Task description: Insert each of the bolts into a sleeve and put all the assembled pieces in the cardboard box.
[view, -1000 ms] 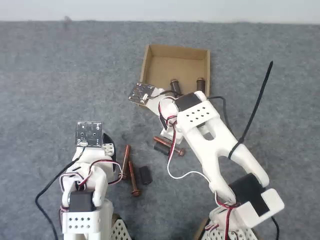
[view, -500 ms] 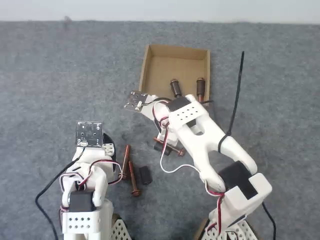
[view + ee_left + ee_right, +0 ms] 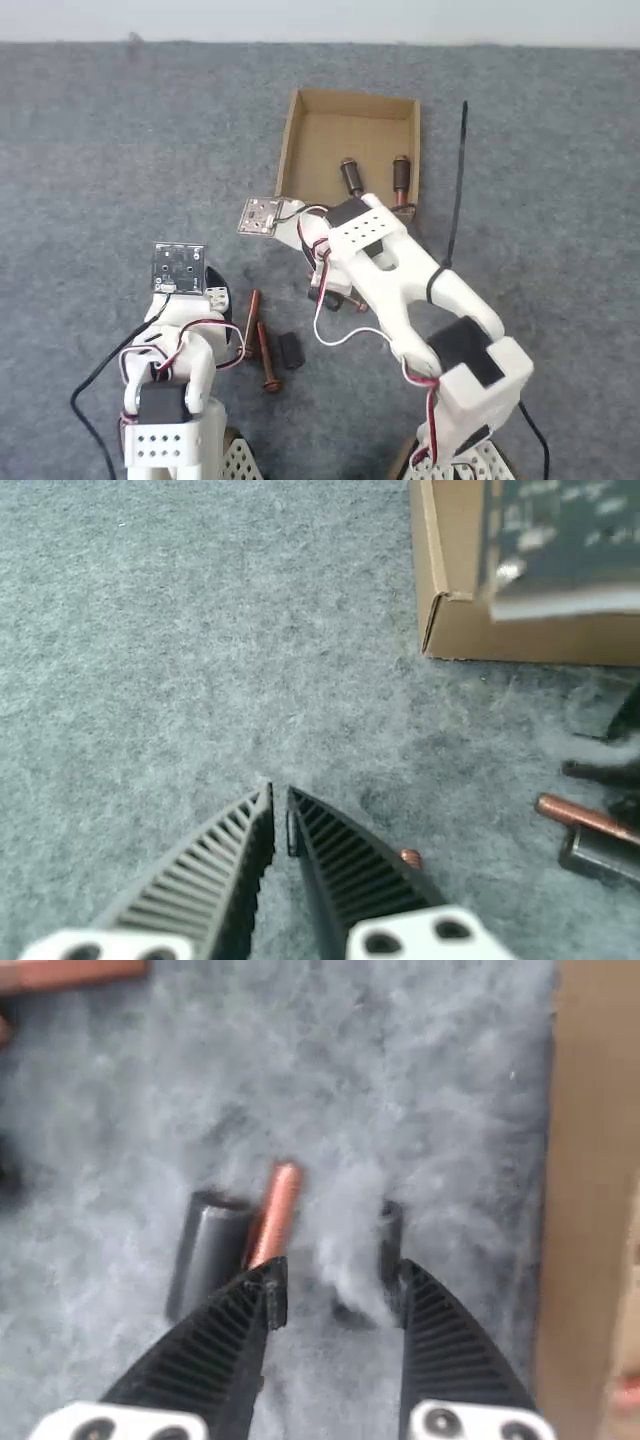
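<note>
Nearest the arm bases is the left gripper [image 3: 278,795], its black ribbed jaws drawn together to a thin slit with nothing between them, held low over the grey felt-like table covering [image 3: 120,150]. Just beside that arm lies one copper-coloured metal bolt [image 3: 252,318]. A second copper bolt [image 3: 266,357] is close against it, and whether they touch cannot be told. A short black cylindrical sleeve [image 3: 290,349] lies near both but apart from them, with nothing in it. Farther out is the right gripper [image 3: 337,1275], jaws apart and empty, low over a third copper bolt [image 3: 274,1212]. That bolt lies alongside a black tubular sleeve [image 3: 205,1250] and, as far as shows, is not inside it. A short dark piece [image 3: 388,1245] sits by the other jaw; what it is cannot be told. Farthest is the open brown cardboard box [image 3: 350,130]. It holds one bolt-in-sleeve assembly [image 3: 352,177] and a second assembly [image 3: 401,175], side by side near its front wall. By this count two pieces are done and boxed. Three bolts remain outside, none sleeved, and only two loose sleeves can be identified with confidence. The pair under the right gripper looks to be the one in hand.
</note>
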Available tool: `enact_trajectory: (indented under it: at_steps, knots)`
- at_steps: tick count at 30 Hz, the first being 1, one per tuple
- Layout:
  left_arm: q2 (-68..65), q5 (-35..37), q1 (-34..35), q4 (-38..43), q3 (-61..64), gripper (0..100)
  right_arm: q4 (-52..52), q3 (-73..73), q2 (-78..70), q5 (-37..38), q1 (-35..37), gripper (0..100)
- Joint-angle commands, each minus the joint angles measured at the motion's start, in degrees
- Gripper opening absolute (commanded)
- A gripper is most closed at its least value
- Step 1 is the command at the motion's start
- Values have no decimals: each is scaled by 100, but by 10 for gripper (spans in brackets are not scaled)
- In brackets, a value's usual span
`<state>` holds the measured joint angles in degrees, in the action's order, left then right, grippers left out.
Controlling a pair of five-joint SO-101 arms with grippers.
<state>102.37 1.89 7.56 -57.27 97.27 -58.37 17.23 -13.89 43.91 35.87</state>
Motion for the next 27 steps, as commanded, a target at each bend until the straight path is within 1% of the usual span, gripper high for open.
enact_trajectory:
  at_steps: [1, 9, 11, 14, 15, 17, 20, 27]
  knots:
    - [-62, -44, 18, 114, -57, 23, 391, -62, -303, 79, -66, 152]
    - [-62, -44, 18, 114, -57, 23, 286, -220, -453, 79, -189, 146]
    - [-62, -97, 18, 114, -57, 23, 295, -220, -453, 62, -189, 114]
    - [-70, -237, 18, 105, -57, 23, 295, -220, -453, 26, -189, 18]
    - [-70, -237, 18, 105, -57, 23, 295, -229, -453, -35, -189, 0]
    - [-70, -246, 18, 105, -57, 23, 268, -229, -435, -387, -198, 17]
    - [-70, -246, 18, 105, -57, 23, 251, -308, -338, -1073, -356, 6]
    - [-70, -246, 18, 105, -57, 23, -259, -554, 435, -2541, -1059, 7]
